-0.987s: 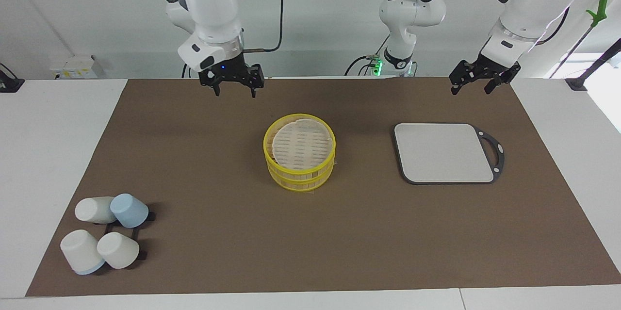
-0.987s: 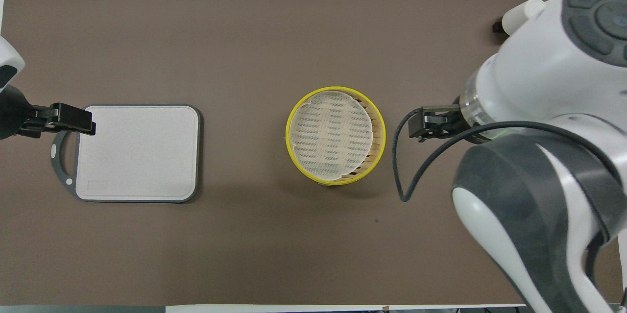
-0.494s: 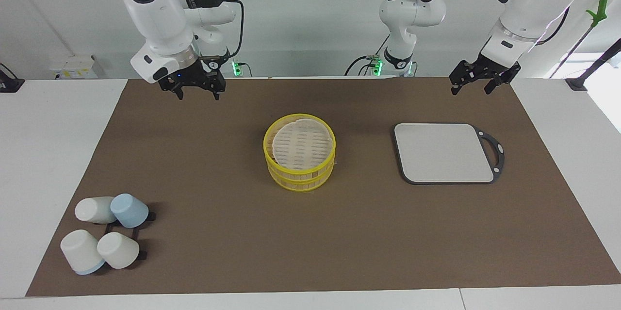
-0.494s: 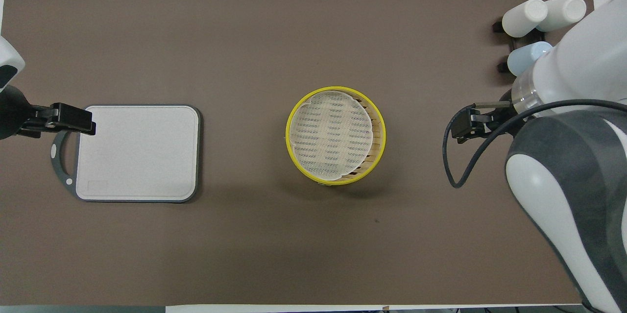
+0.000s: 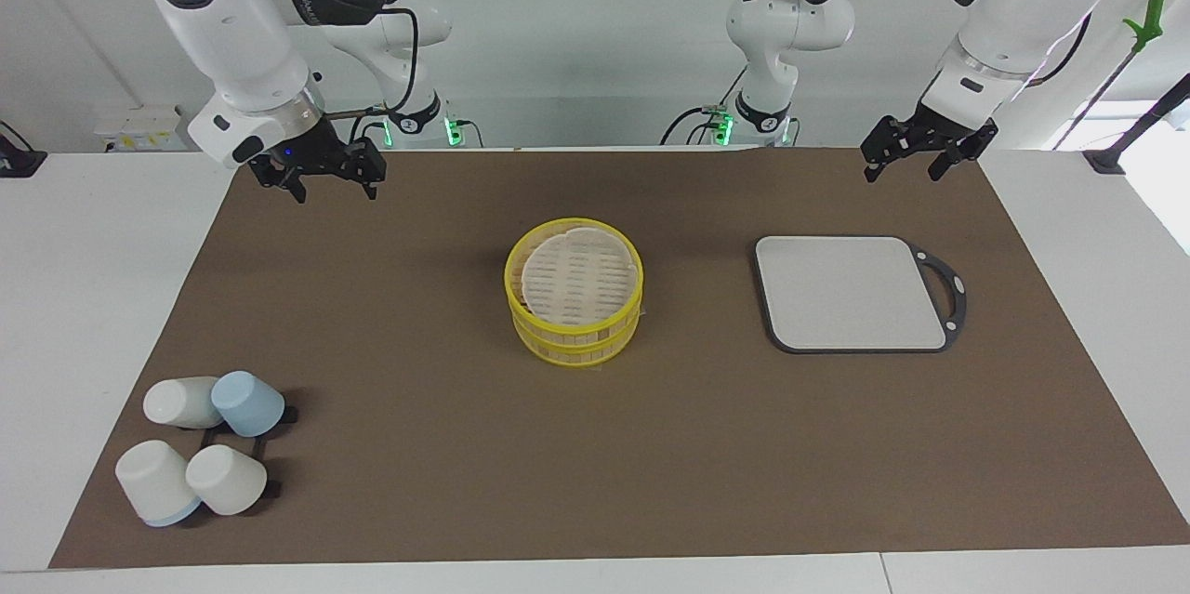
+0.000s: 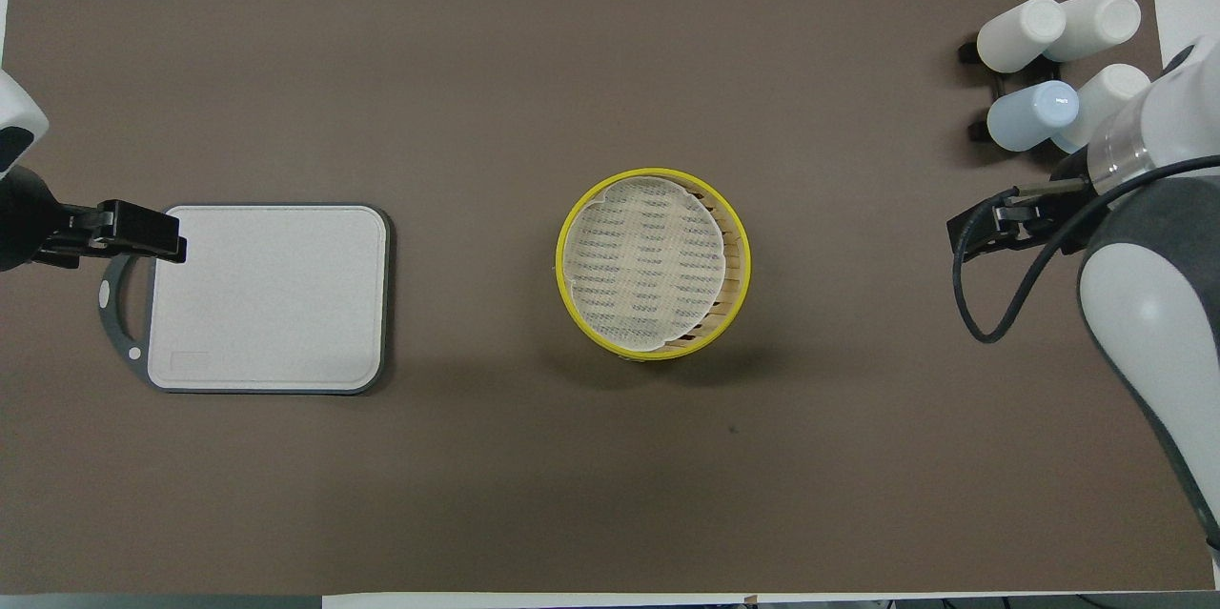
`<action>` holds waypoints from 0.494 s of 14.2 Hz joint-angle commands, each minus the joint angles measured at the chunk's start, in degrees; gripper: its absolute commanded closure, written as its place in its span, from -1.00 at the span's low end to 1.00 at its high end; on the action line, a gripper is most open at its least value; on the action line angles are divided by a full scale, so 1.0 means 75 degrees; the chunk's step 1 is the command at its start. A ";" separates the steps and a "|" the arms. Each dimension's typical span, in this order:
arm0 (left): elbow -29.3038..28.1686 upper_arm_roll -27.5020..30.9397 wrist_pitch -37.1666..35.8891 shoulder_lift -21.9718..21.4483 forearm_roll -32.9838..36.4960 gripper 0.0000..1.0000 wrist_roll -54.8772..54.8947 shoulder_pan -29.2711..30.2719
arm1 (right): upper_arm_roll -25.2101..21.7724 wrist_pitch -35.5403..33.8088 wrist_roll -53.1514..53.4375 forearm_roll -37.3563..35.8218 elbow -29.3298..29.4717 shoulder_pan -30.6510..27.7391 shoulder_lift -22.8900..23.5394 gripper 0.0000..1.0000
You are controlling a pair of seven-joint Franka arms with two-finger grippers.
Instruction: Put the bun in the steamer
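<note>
The brown mat (image 5: 595, 445) on the desk is unchanged, with the steamer (image 5: 575, 291) at frame centre, its liner lying inside. No bun is seen. The right tool (image 5: 325, 181) has been moved toward the upper left, open, empty. The left tool (image 5: 916, 159) is held at upper right, open, empty.

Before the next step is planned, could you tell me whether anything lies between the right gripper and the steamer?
Nothing visible does: only bare brown mat separates the right gripper, raised over the mat, from the steamer. The steamer's pale liner lies inside, and no bun is visible.
</note>
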 commanded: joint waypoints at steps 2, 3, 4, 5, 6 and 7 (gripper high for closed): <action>-0.0187 -0.0070 0.0194 -0.0167 0.0106 -1.00 0.0008 0.0079 | -0.0424 0.0305 -0.0224 0.0209 -0.0206 -0.0001 -0.0099 -1.00; -0.0211 -0.0070 0.0194 -0.0178 0.0106 -1.00 0.0020 0.0090 | -0.0564 0.0305 -0.0317 0.0221 -0.0194 -0.0002 -0.0099 -1.00; -0.0222 -0.0070 0.0194 -0.0178 0.0106 -1.00 0.0020 0.0090 | -0.0600 0.0305 -0.0330 0.0221 -0.0194 -0.0002 -0.0099 -1.00; -0.0223 -0.0070 0.0194 -0.0178 0.0106 -1.00 0.0020 0.0102 | -0.0636 0.0305 -0.0330 0.0221 -0.0194 -0.0013 -0.0099 -1.00; -0.0223 -0.0070 0.0194 -0.0178 0.0106 -1.00 0.0043 0.0102 | -0.0648 0.0328 -0.0353 0.0209 -0.0183 -0.0025 -0.0087 -1.00; -0.0223 -0.0070 0.0217 -0.0178 0.0106 -1.00 0.0055 0.0114 | -0.0636 0.0316 -0.0342 0.0070 -0.0125 -0.0014 -0.0064 -1.00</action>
